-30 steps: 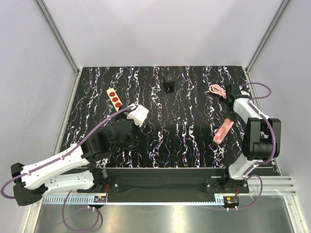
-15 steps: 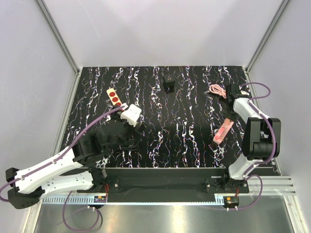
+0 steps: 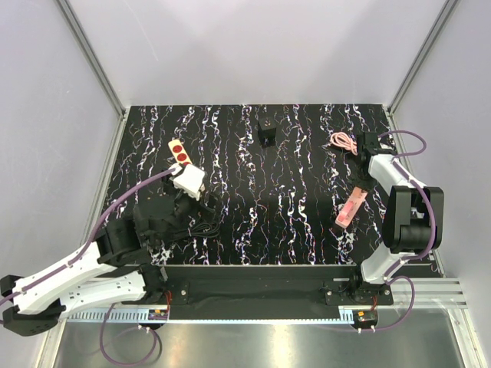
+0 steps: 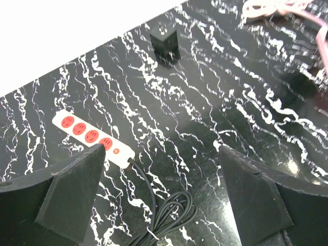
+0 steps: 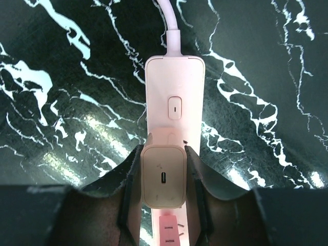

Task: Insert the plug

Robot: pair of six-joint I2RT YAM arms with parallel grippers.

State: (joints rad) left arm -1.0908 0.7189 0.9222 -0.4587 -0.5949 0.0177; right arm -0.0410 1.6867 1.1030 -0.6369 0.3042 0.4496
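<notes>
Honestly, charger (image 5: 164,179) looks light, rigid, slick; right gripper (image 5: 163,151) pinches its flat sides atop the pink strip (image 5: 174,84), left gripper (image 4: 161,154) gapes empty.

Red-socket power strip (image 4: 91,135), black adapter (image 4: 165,40)

White USB-C plug (image 5: 164,177) standing on pink power strip (image 5: 175,97)

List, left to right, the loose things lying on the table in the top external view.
White power strip with red sockets → black plug → pink power strip. The cable coils overlap these in the order, so they are left out.
</notes>
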